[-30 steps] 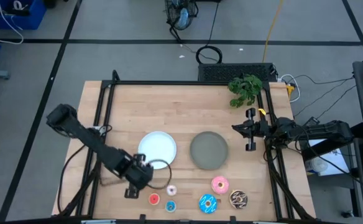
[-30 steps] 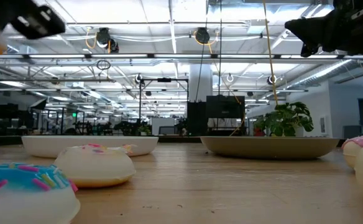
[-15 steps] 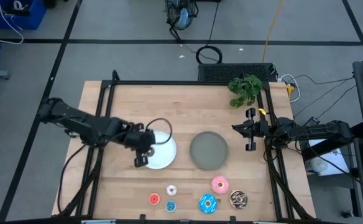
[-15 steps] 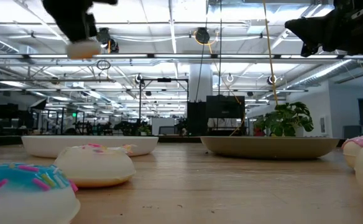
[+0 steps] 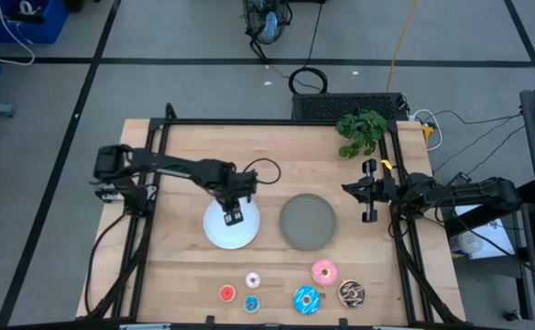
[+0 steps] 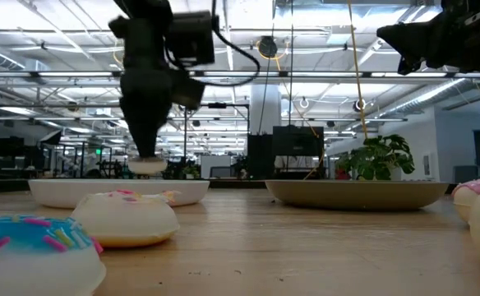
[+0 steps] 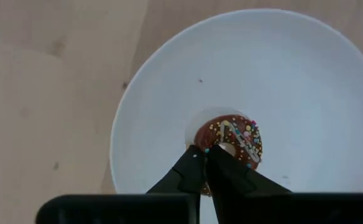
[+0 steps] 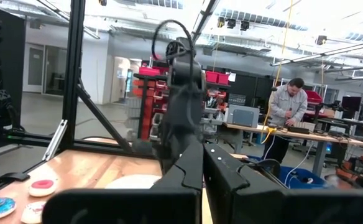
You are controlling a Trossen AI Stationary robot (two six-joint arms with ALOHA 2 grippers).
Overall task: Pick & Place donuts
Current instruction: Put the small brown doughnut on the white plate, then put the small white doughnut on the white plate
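Logged left gripper poised over white plate, fingers pinched narrow on small brown donut. Saw that donut, sprinkled top up, above the plate's middle in the left wrist view; in the low view, hanging just over the rim, apart from it. Found the other donuts along the table's near edge: red donut, then small blue donut just beside white donut, then blue sprinkled donut. Noted grey plate just right of the white plate, holding nothing. Recorded pink donut near the grey plate's front rim, chocolate sprinkled donut just right of it. Noted right gripper waiting at the table's right edge, fingers pressed together on nothing.
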